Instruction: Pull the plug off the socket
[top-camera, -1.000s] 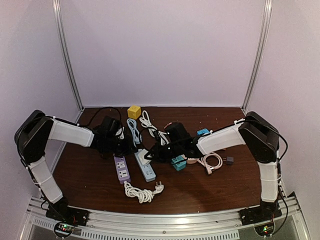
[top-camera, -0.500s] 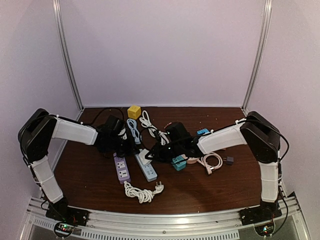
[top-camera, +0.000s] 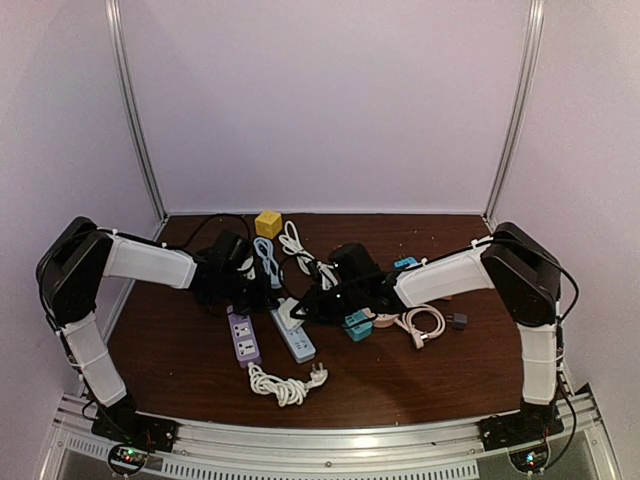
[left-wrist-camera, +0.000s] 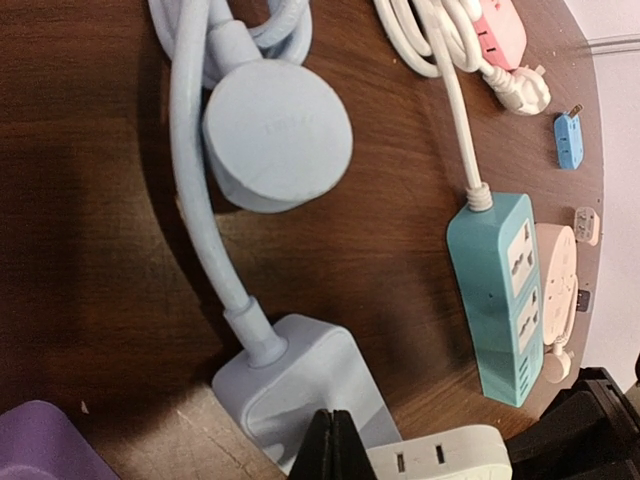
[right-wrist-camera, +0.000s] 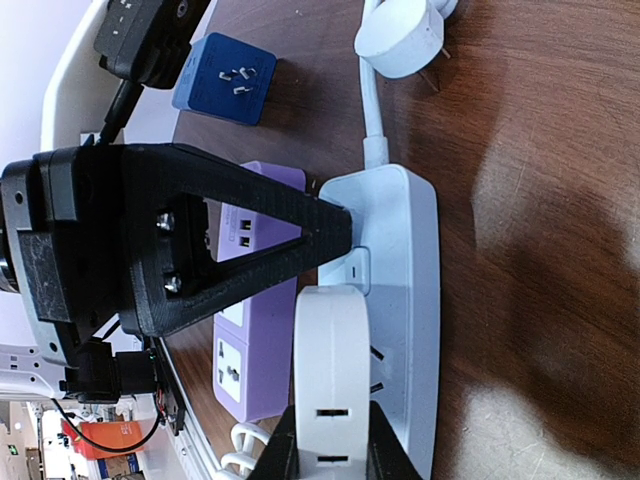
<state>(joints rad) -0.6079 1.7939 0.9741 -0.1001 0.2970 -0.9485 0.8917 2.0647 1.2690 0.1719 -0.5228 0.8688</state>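
The plug (right-wrist-camera: 332, 350) sat in the pale blue strip (right-wrist-camera: 400, 250), low in the middle of the right wrist view, its pins (right-wrist-camera: 376, 353) hidden. The right end effector (right-wrist-camera: 330, 445) gripped its two flat sides. The left end effector (right-wrist-camera: 335, 232), shut, rested its tip against the strip. The plug looked rigid, light and smooth (likely slippery), so a firm hold on the flats and a straight pull seemed best. The light strip would probably lift off the worktop (right-wrist-camera: 560, 150) unless pinned.
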